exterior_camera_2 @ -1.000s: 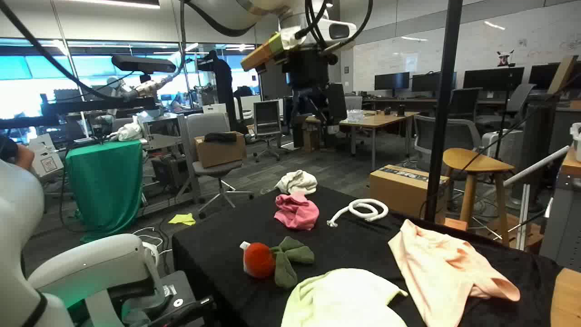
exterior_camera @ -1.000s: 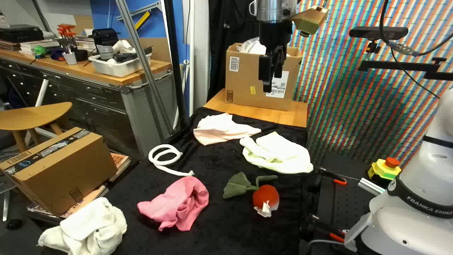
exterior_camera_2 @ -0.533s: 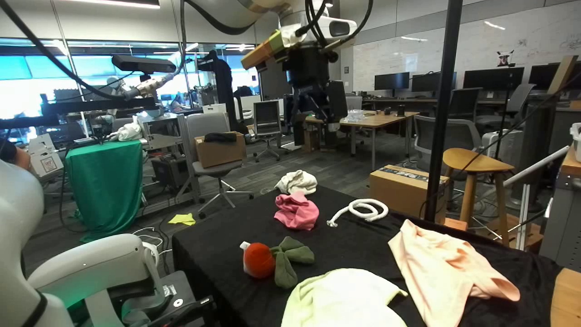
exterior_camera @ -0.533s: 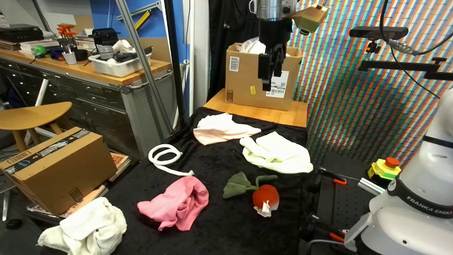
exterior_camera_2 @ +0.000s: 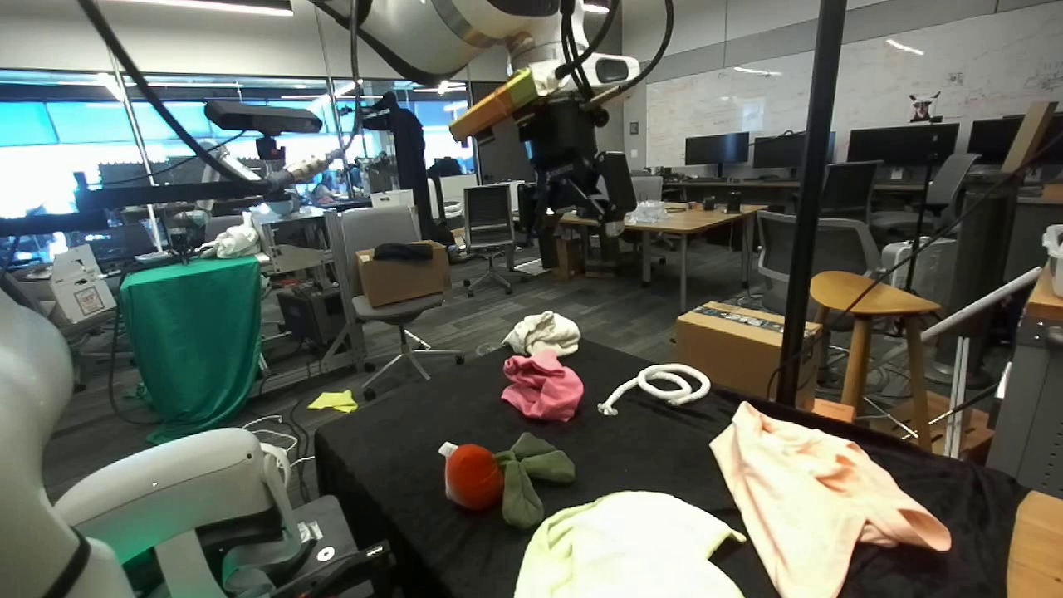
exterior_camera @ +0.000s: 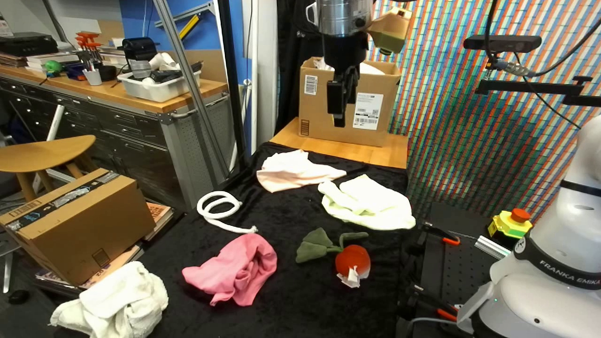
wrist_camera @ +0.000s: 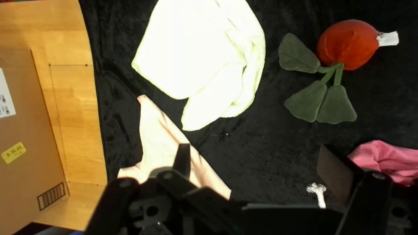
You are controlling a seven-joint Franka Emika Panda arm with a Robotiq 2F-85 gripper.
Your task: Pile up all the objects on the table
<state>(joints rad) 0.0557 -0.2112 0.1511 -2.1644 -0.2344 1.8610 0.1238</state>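
Near the crumpled pink cloth (exterior_camera: 237,271), the coiled white rope (exterior_camera: 233,229) and red, green-leaved plush toy (exterior_camera: 353,258) lay unpiled on the black fabric surface (exterior_camera: 300,305). My tool (wrist_camera: 254,161) stood wide, empty; I judged picking pending, calling for descent onto one.

- In an exterior view, the white arm (exterior_camera: 573,220) stands on its base (exterior_camera: 540,305) along the right edge, with black bands (exterior_camera: 558,271) around it.
- Its upper links (exterior_camera_2: 415,37) cross the top of an exterior view.
- The wrist (exterior_camera: 345,19) hangs almost upright, with the gripper (wrist_camera: 253,155) directed downward beneath it.
- In the wrist view, the gripper's two dark fingers (wrist_camera: 334,174) are spread wide apart, facing each other.
- The linkages (wrist_camera: 205,202) behind them look black and blurred.
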